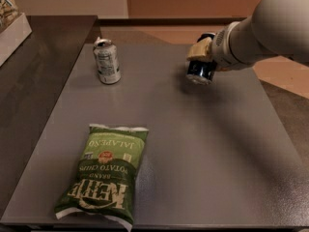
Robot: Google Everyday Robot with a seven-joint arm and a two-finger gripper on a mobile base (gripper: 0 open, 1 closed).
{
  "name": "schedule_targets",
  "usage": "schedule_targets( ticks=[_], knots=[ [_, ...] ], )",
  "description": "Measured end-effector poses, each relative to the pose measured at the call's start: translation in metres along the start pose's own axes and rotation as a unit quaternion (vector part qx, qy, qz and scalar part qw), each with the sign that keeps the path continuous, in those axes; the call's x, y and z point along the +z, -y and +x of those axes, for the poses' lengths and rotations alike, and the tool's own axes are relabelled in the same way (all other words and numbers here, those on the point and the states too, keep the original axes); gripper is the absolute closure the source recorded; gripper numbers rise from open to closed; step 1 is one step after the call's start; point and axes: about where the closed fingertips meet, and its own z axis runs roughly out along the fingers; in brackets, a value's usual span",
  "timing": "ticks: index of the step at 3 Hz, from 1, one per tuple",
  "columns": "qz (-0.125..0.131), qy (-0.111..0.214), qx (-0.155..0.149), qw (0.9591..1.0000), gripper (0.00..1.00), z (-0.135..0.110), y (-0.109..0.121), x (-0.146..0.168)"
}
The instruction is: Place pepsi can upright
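The pepsi can (201, 71), dark blue with a silver end showing at the bottom, sits in the grip of the robot's gripper (202, 53) over the far right part of the grey table (217, 149). The can leans slightly, with its lower end turned a little toward the camera, so it is close to vertical but not squarely so. Whether its bottom rim touches the tabletop cannot be told; a soft shadow lies right beneath it. The gripper's tan fingers (197, 50) are closed around the can's upper half, and the pale, rounded arm (270, 28) reaches in from the right edge of the view.

By the look of it, the placing step is in hand: the can is carried and nearly upright, but not yet released. The next move likely calls for squaring the can to vertical, lowering it until the base rests flat, then opening the fingers without nudging it over.

Well apart to the left, a silver-white can (107, 61) stands upright near the table's far left corner. A green bag of jalapeño kettle chips (104, 175) lies flat at the near left.
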Motion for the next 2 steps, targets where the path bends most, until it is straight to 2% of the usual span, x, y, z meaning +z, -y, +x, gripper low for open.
schedule_targets(
  ticks=[1, 2],
  knots=[
    [0.054, -0.045, -0.076, 0.9947, 1.0, -0.003, 0.005, -0.001],
    [0.153, -0.221, -0.255, 0.9288, 1.0, -0.017, 0.025, -0.02]
  ],
)
